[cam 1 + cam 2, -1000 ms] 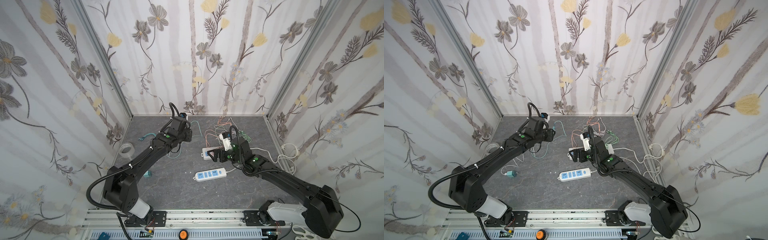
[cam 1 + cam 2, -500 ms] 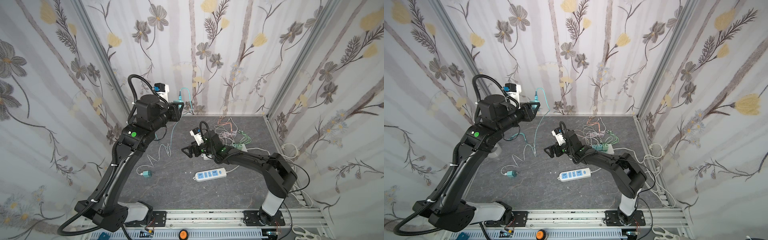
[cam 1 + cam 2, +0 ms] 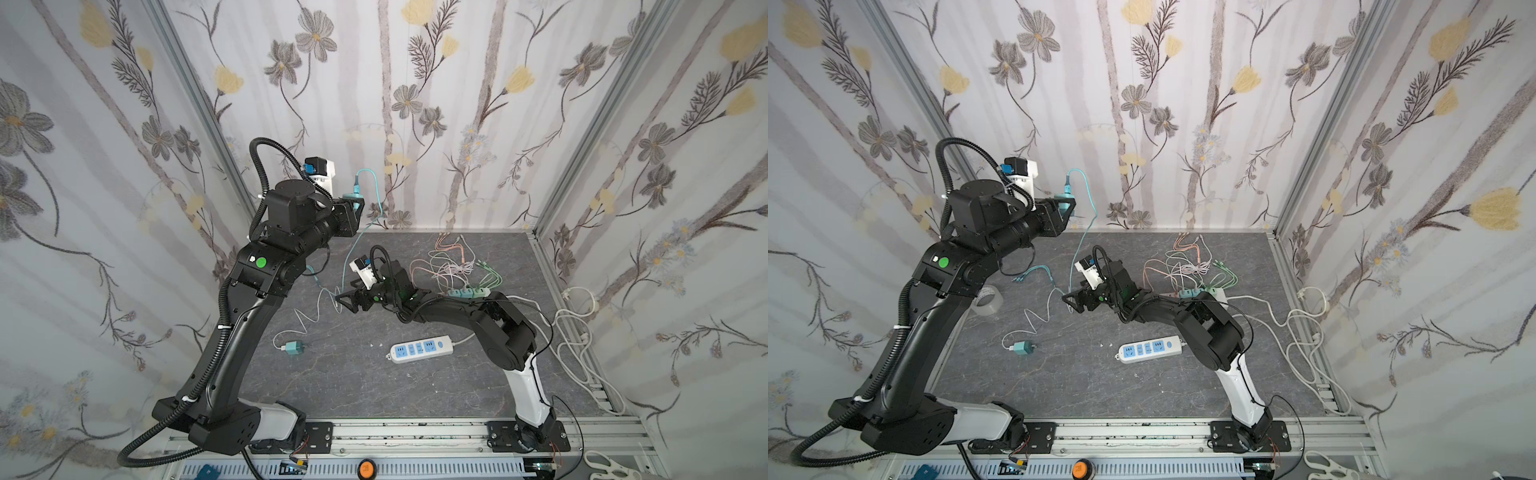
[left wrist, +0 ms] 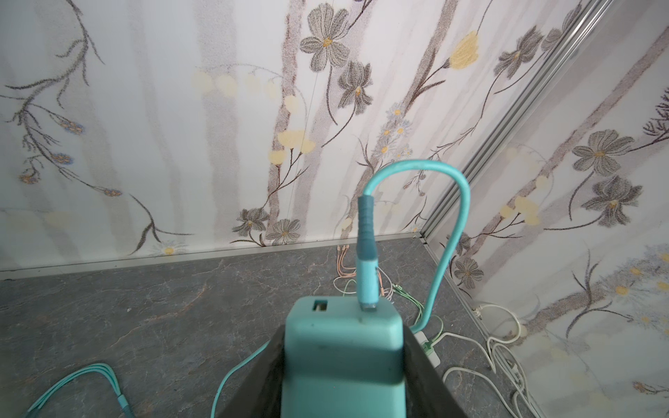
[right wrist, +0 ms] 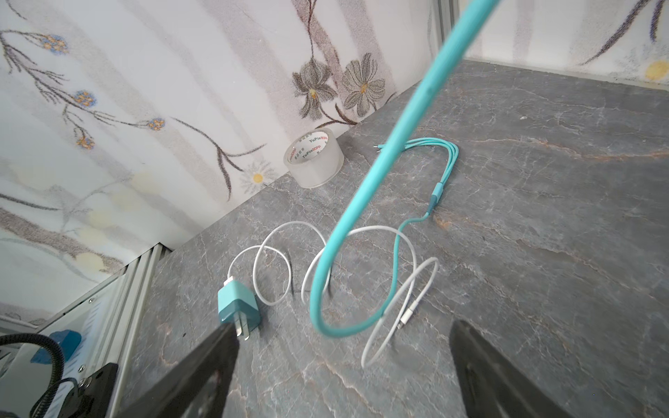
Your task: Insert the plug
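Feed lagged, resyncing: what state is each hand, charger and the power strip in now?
left hand: shut on held teal charger, raised.
right hand: open, low, near the teal cable.
held teal charger: cable plugged in, second port empty.
loose teal charger: lying on the table, unplugged.
power strip: flat on the table, sockets empty.

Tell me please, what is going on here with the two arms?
The left gripper holds a teal charger high above the table, fingers shut on it; the charger's teal cable hangs down. The right gripper sits low, fingers open, close to that hanging cable. The white power strip lies free near the front, with nothing plugged into it yet.
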Tool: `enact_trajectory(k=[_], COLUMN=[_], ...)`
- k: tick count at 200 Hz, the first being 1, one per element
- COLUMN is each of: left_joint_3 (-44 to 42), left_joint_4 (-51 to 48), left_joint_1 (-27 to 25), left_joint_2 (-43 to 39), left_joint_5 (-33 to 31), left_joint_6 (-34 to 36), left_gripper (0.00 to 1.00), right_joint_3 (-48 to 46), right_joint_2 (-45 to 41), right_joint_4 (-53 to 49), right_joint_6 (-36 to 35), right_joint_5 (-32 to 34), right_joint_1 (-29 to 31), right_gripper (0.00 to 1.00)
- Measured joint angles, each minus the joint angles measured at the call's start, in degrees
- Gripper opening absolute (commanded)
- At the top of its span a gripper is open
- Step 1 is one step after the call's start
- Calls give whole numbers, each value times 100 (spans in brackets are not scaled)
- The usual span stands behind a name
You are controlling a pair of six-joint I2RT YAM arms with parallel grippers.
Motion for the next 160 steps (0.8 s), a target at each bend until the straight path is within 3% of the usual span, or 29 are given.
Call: enact_trajectory(k=[17,40,61,88,117,160], left_joint_3=[0,-15,-114,-317,-592,-704], left_joint_4=[-42,-70,-83,-136,-219,-295], left_joint_1=[4,20,79,229,415,555], left_joint_2=[-20,-87,-227,-468,-713,-745], left_joint_5=[-35,-111,-249,-597,-1014,-1180], left_joint_6=[17,48,101,114,149,221], left_gripper=[0,0,0,0,0,0], right_joint_3=[258,544,533,442,197,387], right_joint_2=[232,402,297,-339,-1685,-2813], right_joint_4=[46,-9,-72,-772,-1961,-4454], right_joint_6=[98,249,282,278,48,-1145], right_joint_5=[59,238,363,422,107,-935], right_joint_1=[66,164,157,-31,-256,-332], right_gripper=[64,27,0,0,0,0])
